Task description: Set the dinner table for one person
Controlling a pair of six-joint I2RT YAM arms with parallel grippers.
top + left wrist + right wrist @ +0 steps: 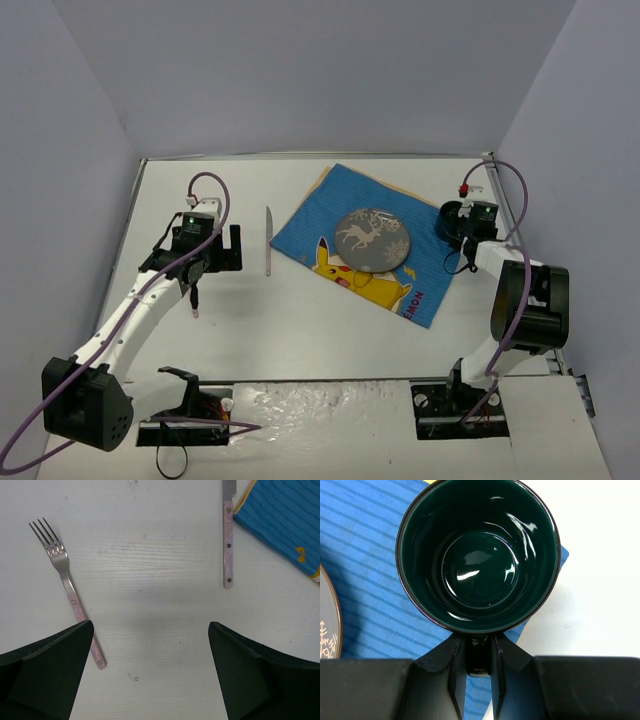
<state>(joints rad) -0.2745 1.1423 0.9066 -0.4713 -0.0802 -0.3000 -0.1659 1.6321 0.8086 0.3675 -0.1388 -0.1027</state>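
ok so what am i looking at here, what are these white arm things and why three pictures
These are two robot arms bolted at the near edge of a white table, each ending in a two-finger gripper. The wide picture comes from a fixed camera above and behind them; the other two come from cameras on the wrists, looking past each arm's own fingers. On the table lies a blue cartoon placemat with a grey reindeer plate on it. Left of it lie a knife and a fork, both pink-handled. The left gripper is open and empty, above bare table between them. The right gripper is shut on the handle of a dark green mug over the placemat's right corner; whether the mug rests there or hangs just above, I cannot tell.
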